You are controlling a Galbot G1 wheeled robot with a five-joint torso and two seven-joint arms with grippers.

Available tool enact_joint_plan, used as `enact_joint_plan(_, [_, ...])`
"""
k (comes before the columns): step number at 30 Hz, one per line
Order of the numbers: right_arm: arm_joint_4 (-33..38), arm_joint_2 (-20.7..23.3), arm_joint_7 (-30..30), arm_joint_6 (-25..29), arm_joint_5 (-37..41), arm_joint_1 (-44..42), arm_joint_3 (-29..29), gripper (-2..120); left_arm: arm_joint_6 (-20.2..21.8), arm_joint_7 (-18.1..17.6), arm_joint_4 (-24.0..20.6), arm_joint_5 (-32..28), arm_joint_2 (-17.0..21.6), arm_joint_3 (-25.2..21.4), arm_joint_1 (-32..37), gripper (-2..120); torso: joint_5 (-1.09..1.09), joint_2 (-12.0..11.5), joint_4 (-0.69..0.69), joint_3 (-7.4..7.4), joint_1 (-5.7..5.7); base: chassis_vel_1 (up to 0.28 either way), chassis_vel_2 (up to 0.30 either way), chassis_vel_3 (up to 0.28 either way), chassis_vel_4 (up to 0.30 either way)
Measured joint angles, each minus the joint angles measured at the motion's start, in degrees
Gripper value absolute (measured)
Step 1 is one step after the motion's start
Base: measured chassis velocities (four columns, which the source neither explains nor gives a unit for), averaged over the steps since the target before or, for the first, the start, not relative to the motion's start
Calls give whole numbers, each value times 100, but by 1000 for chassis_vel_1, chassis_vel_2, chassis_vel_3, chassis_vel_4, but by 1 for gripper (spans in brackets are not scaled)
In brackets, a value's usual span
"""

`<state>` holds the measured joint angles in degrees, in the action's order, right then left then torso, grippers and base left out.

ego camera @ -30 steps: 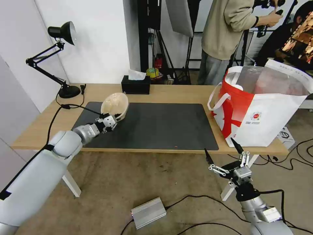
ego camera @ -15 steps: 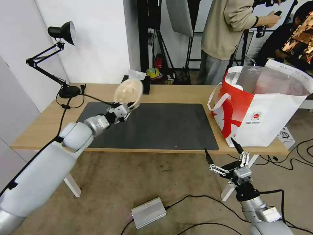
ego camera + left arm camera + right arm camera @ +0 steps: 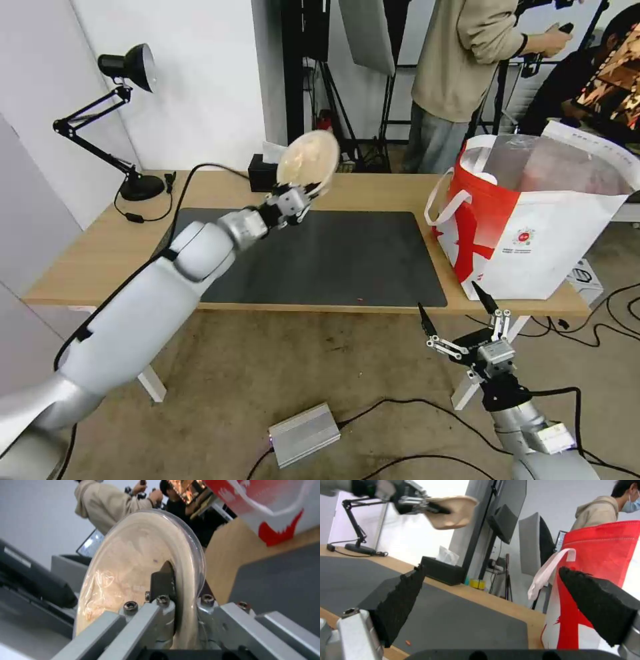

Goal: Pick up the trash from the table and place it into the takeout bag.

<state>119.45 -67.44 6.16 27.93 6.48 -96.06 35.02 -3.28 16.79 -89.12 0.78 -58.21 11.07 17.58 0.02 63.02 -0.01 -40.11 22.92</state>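
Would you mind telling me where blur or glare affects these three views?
Right wrist view: the beige bowl and left gripper are smeared by motion blur. Left wrist view: soft glare streaks on the bowl; the takeout bag is out of focus. Head view: the bag's foil lining looks hazy.

We see the round beige bowl (image 3: 308,160) tilted on edge, its rim pinched in our left gripper (image 3: 298,195); the red-and-white foil-lined takeout bag (image 3: 533,220) stands well beyond it.

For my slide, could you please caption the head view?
Left gripper carries the beige bowl above the table toward the takeout bag.
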Motion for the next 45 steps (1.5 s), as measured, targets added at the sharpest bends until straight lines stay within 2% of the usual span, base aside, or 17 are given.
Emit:
enact_joint_plan(11, [0, 0, 0, 0, 0, 0, 0, 100, -267, 0, 875, 309, -868, 504, -824, 1, 0, 0, 1, 0, 0, 0, 0, 0, 0])
enact_joint_plan(18, [0, 0, 0, 0, 0, 0, 0, 100, -423, 13, 1324, 519, -1287, 654, -1152, 1, 0, -1, 1, 0, 0, 0, 0, 0, 0])
enact_joint_plan(22, [0, 0, 0, 0, 0, 0, -1, 100, -561, 17, 1747, 670, -1709, 783, -1488, 1, 0, 0, 1, 0, 0, 0, 0, 0, 0])
enact_joint_plan(30, [0, 0, 0, 0, 0, 0, -1, 100, -756, 17, 2265, 827, -2158, 860, -1825, 1, -1, 0, 0, 0, 0, 0, 0, 0, 0])
enact_joint_plan(38, [0, 0, 0, 0, 0, 0, 0, 100, -866, 10, 2568, 995, -2518, 877, -1957, 1, -1, 0, 1, 0, 0, 0, 0, 0, 0])
enact_joint_plan(40, [0, 0, 0, 0, 0, 0, -1, 100, -984, -39, 2785, 1091, -2774, 875, -2042, 1, -1, 0, 1, 0, 0, 0, 0, 0, 0])
enact_joint_plan(45, [0, 0, 0, 0, 0, 0, -1, 100, -1220, -81, 3088, 1321, -3065, 823, -2135, 1, 0, 0, 0, 0, 0, 0, 0, 0, 0])
